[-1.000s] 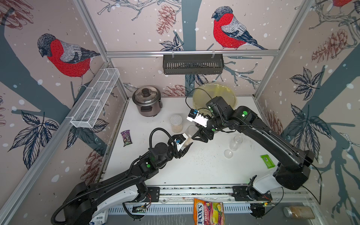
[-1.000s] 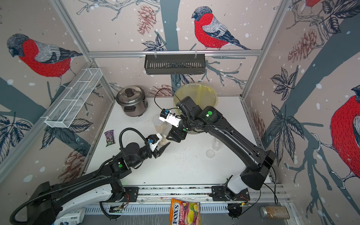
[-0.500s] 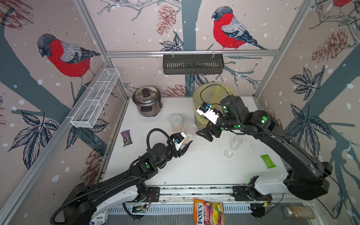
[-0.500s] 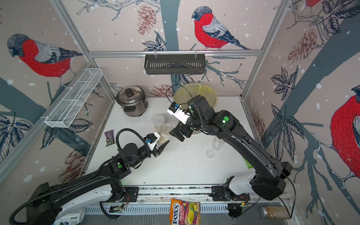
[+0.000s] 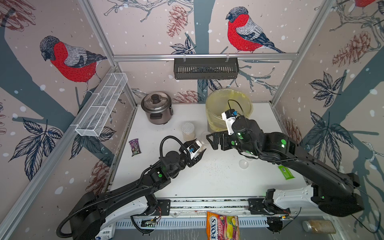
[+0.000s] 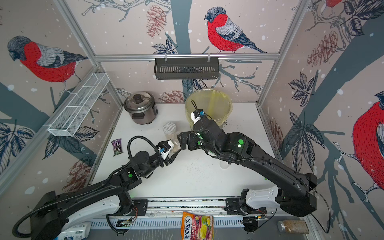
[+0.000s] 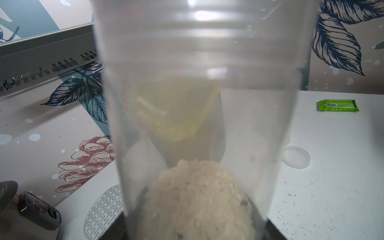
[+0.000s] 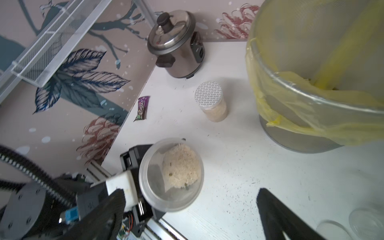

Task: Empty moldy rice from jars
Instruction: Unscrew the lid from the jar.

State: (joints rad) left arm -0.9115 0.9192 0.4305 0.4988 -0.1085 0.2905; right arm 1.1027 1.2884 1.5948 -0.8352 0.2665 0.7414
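- Left gripper (image 5: 197, 152): the jaws are clamped on the lower body of a narrow jar (image 8: 171, 174). The jar has no lid, and its mouth seems to lean toward the bin (image 5: 228, 99).
- To do this step well, I'd keep that clamp firm and low. Carry the jar until its mouth is past the bin's rim, and only then roll the wrist over.
- The moldy rice (image 8: 181, 168) sits as one clump with greenish specks against the jar's bottom. It looks packed, so a full inversion or a shake over the bag may be needed. Tip early and grains will land on the table.
- Right gripper (image 5: 212, 142): the jaws are spread wide with nothing between them. It hangs just beside the jar's mouth, between the jar and the bin. I'd clear it away from the pouring path first.
- The held jar is near the bin, on the side facing the robot, and not yet over it.
- Further out, the silver-lidded jar (image 5: 188, 131) stands capped just beside the bin, with rice inside.
- A loose clear lid (image 5: 243, 164) lies on the table, also on the bin's robot side.
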